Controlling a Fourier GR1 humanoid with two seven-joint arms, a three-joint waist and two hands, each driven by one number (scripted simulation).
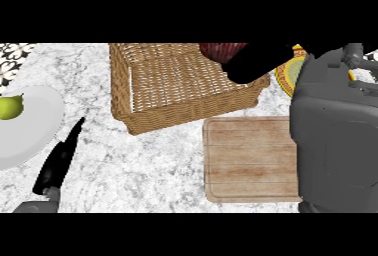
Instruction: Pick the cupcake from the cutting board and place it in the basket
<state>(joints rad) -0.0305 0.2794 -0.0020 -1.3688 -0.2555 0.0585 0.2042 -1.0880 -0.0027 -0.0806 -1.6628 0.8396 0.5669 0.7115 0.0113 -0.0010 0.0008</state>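
The right hand (pixel 255 62) curls round the cupcake (pixel 220 49), whose dark red ribbed wrapper shows just left of the fingers, over the far right corner of the basket (pixel 184 112). Nearer lies the bare cutting board (pixel 251 160). The left hand (pixel 59 160) rests with fingers straight at the near left, beside a white plate (pixel 33 135) holding a pear (pixel 10 106).

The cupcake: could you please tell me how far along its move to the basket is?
Done: the cutting board is bare, so the pick-up looks complete. In hand: the right hand holds the dark red cupcake over the basket, at its far right corner. Left: lowering it inside and letting go. The left hand rests open at lower left.
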